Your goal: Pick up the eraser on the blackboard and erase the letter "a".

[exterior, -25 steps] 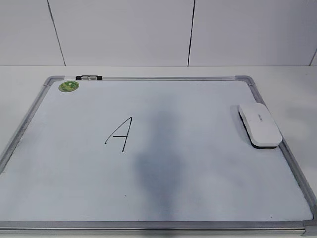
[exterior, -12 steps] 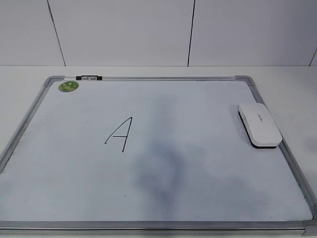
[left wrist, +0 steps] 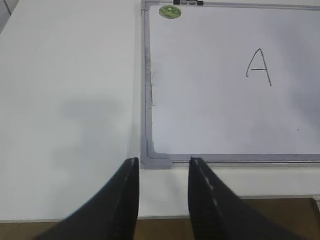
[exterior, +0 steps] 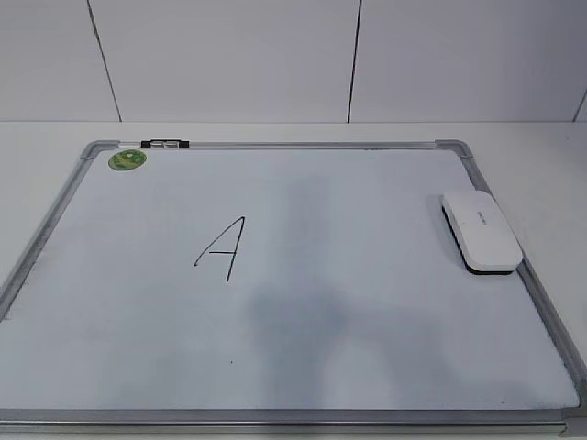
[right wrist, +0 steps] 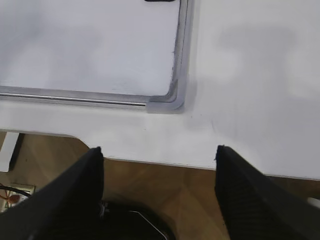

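Note:
The white eraser (exterior: 481, 231) lies on the right side of the blackboard (exterior: 367, 302), against its right frame; only its dark edge (right wrist: 160, 1) shows at the top of the right wrist view. A tall capital "A" (exterior: 222, 249) is drawn left of the middle and also shows in the left wrist view (left wrist: 259, 67). No lowercase "a" is in view. My left gripper (left wrist: 164, 162) is open and empty over the table's front edge, by the board's front left corner. My right gripper (right wrist: 159, 150) is wide open and empty, off the front edge near the front right corner (right wrist: 167, 106). Neither gripper shows in the exterior view.
A round green sticker (exterior: 127, 159) and a small black-and-silver clip (exterior: 165, 144) sit at the board's far left corner. White table (left wrist: 70, 100) lies left of the board and more of it (right wrist: 250, 75) right of it. Brown floor (right wrist: 165, 195) shows below the table's front edge.
The dark shadow on the middle of the board has grown fainter and changed shape. The eraser, the board and the "A" have not moved.

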Available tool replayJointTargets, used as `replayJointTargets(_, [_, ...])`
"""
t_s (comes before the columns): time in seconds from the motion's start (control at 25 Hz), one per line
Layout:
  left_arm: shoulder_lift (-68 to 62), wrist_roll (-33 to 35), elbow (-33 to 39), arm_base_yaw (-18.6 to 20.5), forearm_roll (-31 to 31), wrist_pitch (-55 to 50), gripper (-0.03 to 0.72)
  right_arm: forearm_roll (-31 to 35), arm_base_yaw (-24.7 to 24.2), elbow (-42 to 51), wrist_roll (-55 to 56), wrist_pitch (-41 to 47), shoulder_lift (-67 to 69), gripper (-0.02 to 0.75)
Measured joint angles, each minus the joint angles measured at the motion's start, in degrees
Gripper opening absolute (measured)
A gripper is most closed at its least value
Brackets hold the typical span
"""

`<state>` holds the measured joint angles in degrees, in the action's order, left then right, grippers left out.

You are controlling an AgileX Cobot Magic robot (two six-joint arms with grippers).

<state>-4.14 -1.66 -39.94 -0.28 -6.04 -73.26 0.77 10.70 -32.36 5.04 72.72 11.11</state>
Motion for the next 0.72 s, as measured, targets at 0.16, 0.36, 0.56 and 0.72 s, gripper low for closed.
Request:
replayJointTargets(0.16, [2.1,0.0,3.6,-0.2,0.9,0.0,0.236,-1.9,0.0,1.3,-0.2,0.0,-1.3,0.544])
replayJointTargets(0.36, [2.6,0.0,7.0,-0.4,3.0,1.1,0.236,-4.8,0.0,1.3,-0.4,0.0,-1.8,0.544])
replayJointTargets(0.56, [2.7,0.0,8.2,-2.2,7.6,5.9,0.236,-6.1,0.0,2.2,-0.5,-3.0,-1.8,0.544])
replayJointTargets(0.72, [2.7,0.0,9.9,-3.6,10.5,9.1,0.236,-7.0,0.0,3.7,-0.5,-6.2,-1.8,0.544])
